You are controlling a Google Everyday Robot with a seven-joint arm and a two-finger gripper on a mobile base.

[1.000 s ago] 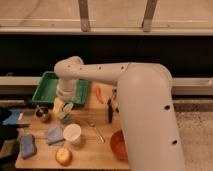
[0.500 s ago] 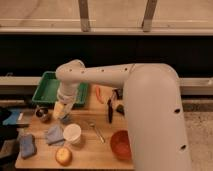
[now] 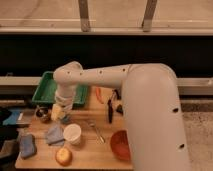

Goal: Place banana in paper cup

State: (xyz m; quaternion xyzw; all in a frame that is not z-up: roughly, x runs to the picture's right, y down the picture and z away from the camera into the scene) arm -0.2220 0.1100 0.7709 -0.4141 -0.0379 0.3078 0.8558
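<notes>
At the table's (image 3: 95,150) left side, in front of the green tray (image 3: 47,91) and just right of a small dark cup (image 3: 42,114), the gripper (image 3: 59,116) points down at a slant. The pale stub right beneath the wrist is a gripper finger; the banana itself I cannot make out. Whether the gripper has closed on it I cannot tell. The banana is likely light and slightly curved, with a smooth skin that could slip or roll, and it is probably soft enough to bruise. The best hold is likely across the narrow width at mid-length, squeezed gently, so that it hangs balanced. Nearer the camera and a little to the right, just past a blue cloth (image 3: 54,134), the paper cup (image 3: 72,133) stands upright with its mouth open. It is probably light and easy to tip, so the banana is better dropped in from above the rim than pushed. Further right sits an orange bowl (image 3: 121,144).
</notes>
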